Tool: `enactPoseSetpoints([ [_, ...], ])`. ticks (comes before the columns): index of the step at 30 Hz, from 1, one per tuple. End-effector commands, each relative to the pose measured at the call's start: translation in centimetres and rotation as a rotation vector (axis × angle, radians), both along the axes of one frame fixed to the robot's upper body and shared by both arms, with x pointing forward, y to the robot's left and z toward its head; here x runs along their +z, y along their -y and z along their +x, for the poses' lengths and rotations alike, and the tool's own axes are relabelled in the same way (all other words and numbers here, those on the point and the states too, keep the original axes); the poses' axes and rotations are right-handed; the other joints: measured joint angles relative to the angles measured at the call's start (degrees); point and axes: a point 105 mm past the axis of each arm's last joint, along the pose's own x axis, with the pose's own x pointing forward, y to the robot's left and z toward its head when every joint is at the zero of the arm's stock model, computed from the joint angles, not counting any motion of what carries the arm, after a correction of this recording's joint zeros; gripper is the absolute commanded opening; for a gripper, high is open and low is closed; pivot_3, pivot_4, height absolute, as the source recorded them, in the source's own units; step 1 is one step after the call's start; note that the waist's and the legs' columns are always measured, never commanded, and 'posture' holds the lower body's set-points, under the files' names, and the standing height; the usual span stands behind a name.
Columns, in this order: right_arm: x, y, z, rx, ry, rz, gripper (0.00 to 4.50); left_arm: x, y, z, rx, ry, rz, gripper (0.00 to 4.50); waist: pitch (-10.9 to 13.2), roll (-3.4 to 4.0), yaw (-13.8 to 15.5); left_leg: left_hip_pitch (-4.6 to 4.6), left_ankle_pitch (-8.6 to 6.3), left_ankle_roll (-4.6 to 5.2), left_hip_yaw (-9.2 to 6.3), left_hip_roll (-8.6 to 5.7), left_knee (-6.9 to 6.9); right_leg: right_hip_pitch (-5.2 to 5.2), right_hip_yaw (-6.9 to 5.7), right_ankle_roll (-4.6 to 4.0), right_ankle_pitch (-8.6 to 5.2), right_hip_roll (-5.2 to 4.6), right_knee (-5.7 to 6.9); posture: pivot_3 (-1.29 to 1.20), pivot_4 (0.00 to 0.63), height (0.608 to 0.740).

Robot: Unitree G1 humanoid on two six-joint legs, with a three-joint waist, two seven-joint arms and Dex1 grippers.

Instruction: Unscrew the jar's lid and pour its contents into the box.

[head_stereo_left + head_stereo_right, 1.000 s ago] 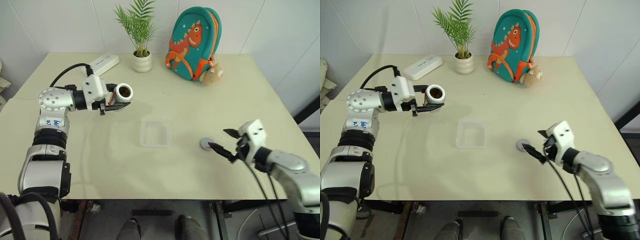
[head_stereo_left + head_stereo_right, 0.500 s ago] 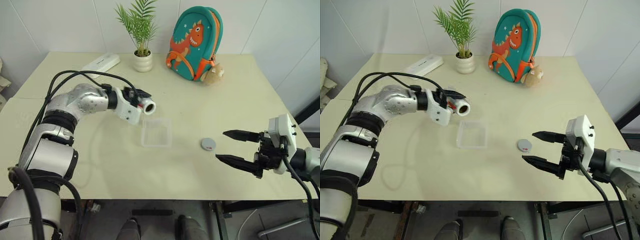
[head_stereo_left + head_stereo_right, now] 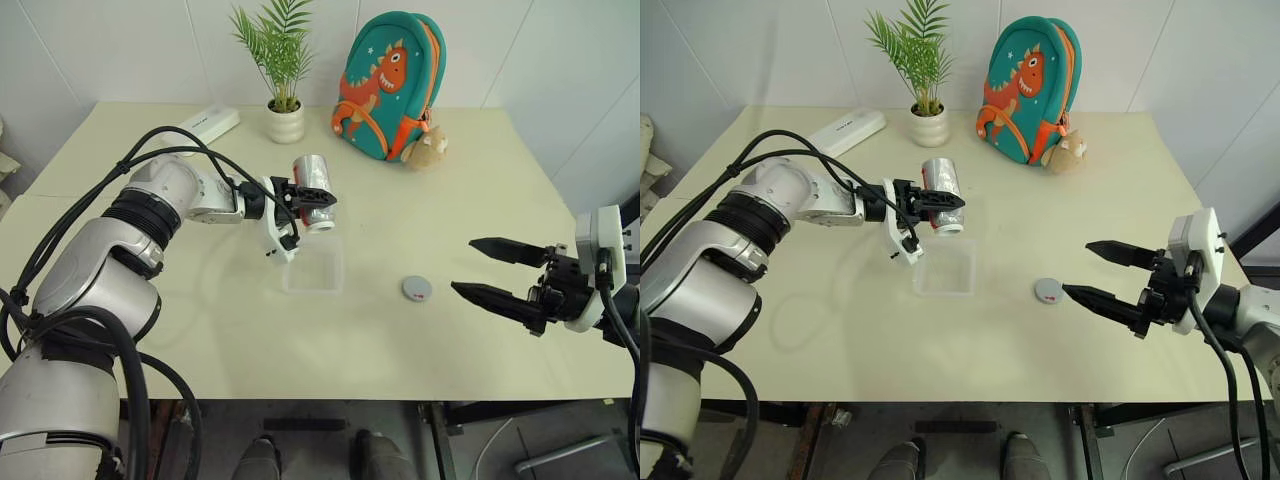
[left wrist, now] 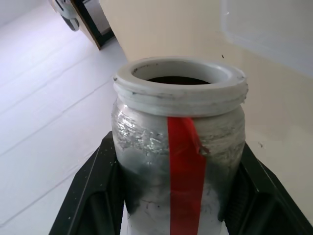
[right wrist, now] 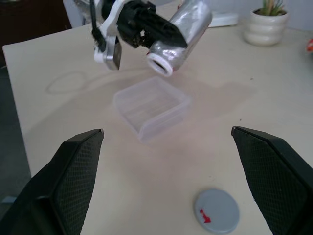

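My left gripper (image 3: 318,205) is shut on the jar (image 3: 312,178), a silvery-clear cylinder with a red strip (image 4: 185,166). The jar hangs tilted, and its open white threaded mouth (image 5: 160,65) points down over the far edge of the box (image 3: 312,267). The box is a shallow clear tray lying mid-table. The contents are hidden; the mouth shows only a dark inside (image 4: 176,80). The grey lid (image 3: 416,288) lies flat on the table to the right of the box. My right gripper (image 3: 463,265) hovers open, to the right of the lid and apart from it, with nothing between its fingers.
At the back of the table stand a white plant pot (image 3: 285,122) with a palm, a teal dinosaur backpack (image 3: 388,85) with a plush toy (image 3: 428,147) beside it, and a long white case (image 3: 203,125). The table's front edge runs nearer to me than my right gripper.
My left arm swung the jar to the right, up to the box, and rolled it from mouth-up to mouth-down. My right gripper drew back from the lid, rightward and upward, still open.
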Motion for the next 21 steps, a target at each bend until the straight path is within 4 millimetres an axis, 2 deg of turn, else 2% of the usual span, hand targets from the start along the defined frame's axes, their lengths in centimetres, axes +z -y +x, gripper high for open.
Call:
enactPoseSetpoints([
  [1,1.2,0.2,0.2,-0.023,0.07,-0.007,4.41,1.9,1.4,-0.4,-0.091,0.119,0.005,2.12,0.0,0.0,0.19,-0.01,-0.01,0.0,0.0,-0.01,0.0,0.0,0.0,0.01,-0.01,0.0,0.0,0.0,0.15,0.74],
  [7,1.1,0.2,1.2,-0.041,0.074,-0.017,4.41,0.9,1.6,-0.7,-0.182,0.318,0.117,2.12,0.0,0.0,1.06,-0.07,-0.01,0.0,0.0,-0.02,0.01,-0.09,0.01,0.02,-0.01,0.0,0.04,0.0,0.15,0.74],
  [15,0.9,-0.2,2.0,-0.032,0.073,-0.037,4.41,2.5,1.4,-1.7,-0.25,0.558,0.122,2.12,0.0,0.0,1.21,-0.08,-0.01,-0.02,0.0,-0.04,0.06,-0.11,0.02,0.05,-0.04,-0.01,0.19,0.0,0.15,0.74],
  [18,0.9,-0.4,2.5,-0.027,0.076,-0.041,4.41,2.9,1.9,-2.2,-0.285,0.613,0.092,2.12,0.0,0.0,1.23,-0.06,-0.01,-0.01,0.0,-0.05,0.16,-0.1,0.03,0.05,-0.04,-0.02,0.29,0.0,0.15,0.74],
  [21,1.1,-0.8,2.8,-0.016,0.083,-0.045,4.41,2.6,2.1,-2.7,-0.316,0.626,0.072,2.12,0.0,0.0,1.17,-0.04,0.0,0.0,0.0,-0.06,0.22,-0.1,0.06,0.05,-0.04,-0.02,0.41,0.0,0.15,0.74],
])
